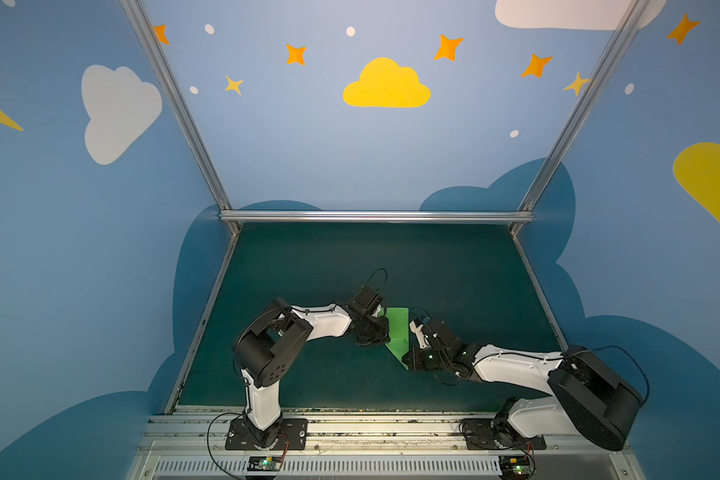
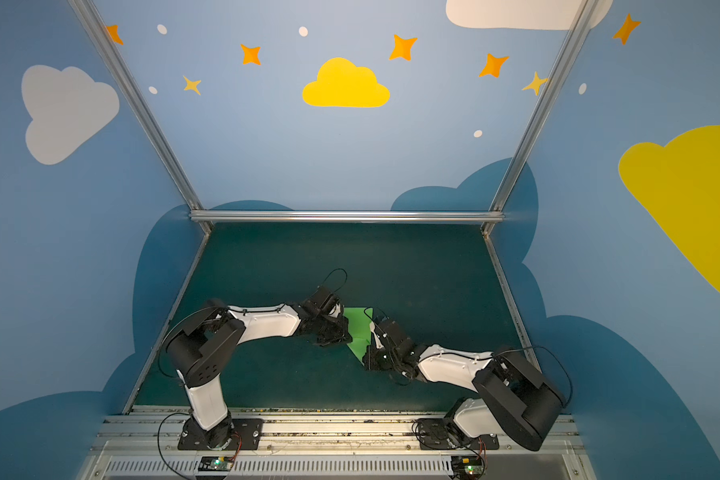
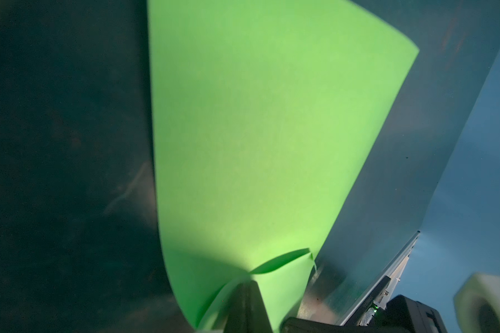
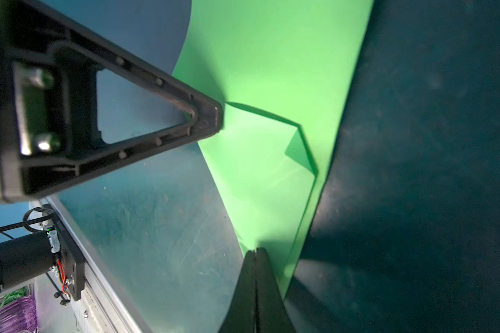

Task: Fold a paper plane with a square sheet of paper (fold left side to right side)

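Both arms bend low and reach inward, the left gripper (image 1: 384, 330) and right gripper (image 1: 409, 358) clenched, tips touching the bright green, partly folded thin paper sheet (image 1: 398, 326) lying mid dark teal table mat (image 1: 454, 270).

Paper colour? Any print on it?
The sheet of paper is bright green, plain and unmarked. The left wrist view shows it best.
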`<action>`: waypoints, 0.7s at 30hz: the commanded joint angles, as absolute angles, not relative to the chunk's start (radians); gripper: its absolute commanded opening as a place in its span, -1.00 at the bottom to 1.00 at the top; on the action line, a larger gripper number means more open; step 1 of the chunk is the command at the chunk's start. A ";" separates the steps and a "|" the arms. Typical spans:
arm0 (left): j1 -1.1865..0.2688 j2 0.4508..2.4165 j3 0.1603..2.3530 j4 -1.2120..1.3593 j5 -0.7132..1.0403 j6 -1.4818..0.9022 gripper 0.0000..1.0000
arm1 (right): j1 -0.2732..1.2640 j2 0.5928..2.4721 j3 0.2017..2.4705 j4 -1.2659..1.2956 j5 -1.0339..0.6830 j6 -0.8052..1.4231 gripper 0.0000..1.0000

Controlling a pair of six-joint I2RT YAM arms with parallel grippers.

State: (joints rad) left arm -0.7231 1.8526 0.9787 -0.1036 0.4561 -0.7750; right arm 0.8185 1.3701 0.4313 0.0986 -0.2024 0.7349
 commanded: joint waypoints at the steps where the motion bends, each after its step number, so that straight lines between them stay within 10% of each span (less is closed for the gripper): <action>1: -0.728 1.911 0.965 -0.202 0.368 -0.773 -0.93 | 0.813 1.380 0.381 -0.011 -0.179 0.742 -1.00; 21: -0.726 1.925 0.983 -0.218 0.367 -0.826 -0.92 | 0.820 1.279 0.294 -0.124 -0.261 0.764 -1.00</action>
State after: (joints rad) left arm -0.7231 1.8629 1.0035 -0.1379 0.4545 -0.8005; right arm 0.8150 1.2629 0.3344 0.0921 -0.2497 0.7551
